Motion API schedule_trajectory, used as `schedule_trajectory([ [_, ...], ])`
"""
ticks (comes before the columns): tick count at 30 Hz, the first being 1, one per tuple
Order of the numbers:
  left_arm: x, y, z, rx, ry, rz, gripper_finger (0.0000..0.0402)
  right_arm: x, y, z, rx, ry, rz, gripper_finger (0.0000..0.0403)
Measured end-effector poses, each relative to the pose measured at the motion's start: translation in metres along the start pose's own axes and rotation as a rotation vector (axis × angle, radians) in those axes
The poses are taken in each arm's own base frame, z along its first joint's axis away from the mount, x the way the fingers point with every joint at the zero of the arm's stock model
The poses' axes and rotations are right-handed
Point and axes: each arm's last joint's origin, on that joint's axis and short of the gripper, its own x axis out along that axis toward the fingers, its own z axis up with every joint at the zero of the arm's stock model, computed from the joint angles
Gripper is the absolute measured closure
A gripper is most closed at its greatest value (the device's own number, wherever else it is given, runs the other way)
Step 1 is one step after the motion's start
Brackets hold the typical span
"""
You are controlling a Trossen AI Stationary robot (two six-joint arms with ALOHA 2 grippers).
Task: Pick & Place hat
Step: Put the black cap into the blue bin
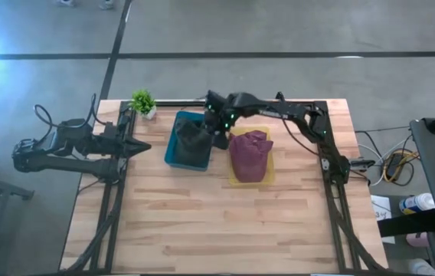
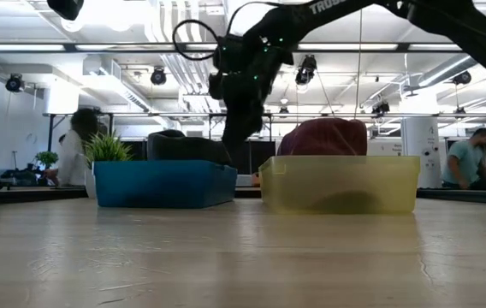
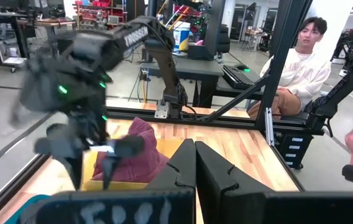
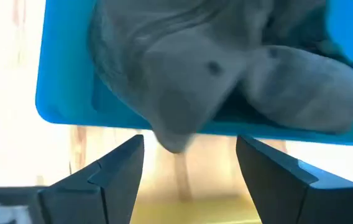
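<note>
From overhead I see the right gripper (image 1: 216, 132) near the top centre of the frame, over the gap between the blue bin (image 1: 173, 150) and the yellow bin (image 1: 268, 175), its arm reaching in from the right side of the table (image 1: 202, 222). In the right wrist view its two fingers (image 4: 111, 171) stand well apart with nothing between them; beyond them lies the grey hat (image 4: 189, 74), slumped in the blue bin with a fold drooping over the near rim. So that hand is open and holds nothing. In the high view the grey hat (image 1: 194, 138) fills the upper part of the blue bin, just left of the gripper. A maroon hat (image 1: 249, 153) sits in the yellow bin at centre frame, right beside the blue one. From table level the blue bin (image 2: 164, 184) is left of centre and the yellow bin (image 2: 339, 184) right of centre, each hat bulging above its rim, with the right gripper (image 2: 241, 137) hanging between them. The left gripper (image 1: 139, 146) waits at the left edge of the table, pointing toward the bins; in its own view its fingers (image 3: 179, 171) are pressed together and hold nothing. A small green plant (image 1: 142, 101) stands at the upper left corner of the table. Beyond the table's far edge a person in a white top (image 3: 297, 68) sits at the upper right of the left wrist view.
</note>
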Motion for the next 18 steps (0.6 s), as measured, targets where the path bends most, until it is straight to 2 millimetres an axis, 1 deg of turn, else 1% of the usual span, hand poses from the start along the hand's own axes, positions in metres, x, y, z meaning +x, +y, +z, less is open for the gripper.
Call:
schedule_trajectory([
  [3,0.000,0.000,0.000,0.000,0.000,0.000,0.0401,0.014,0.006,-0.001,-0.018,-0.027,-0.032,0.0159],
  [5,0.000,0.000,0.000,0.000,0.000,0.000,0.0401,0.021,0.005,-0.002,-0.007,-0.054,-0.053,0.0166],
  [10,0.000,0.000,0.000,0.000,0.000,0.000,0.0401,0.029,0.000,0.001,0.001,-0.140,-0.128,0.0186],
  [14,0.000,0.000,0.000,0.000,0.000,0.000,0.0401,0.041,-0.003,0.000,-0.022,-0.194,-0.130,0.0206],
  [18,0.000,0.000,0.000,0.000,0.000,0.000,0.0401,0.057,-0.006,-0.004,-0.052,-0.178,-0.111,0.0225],
])
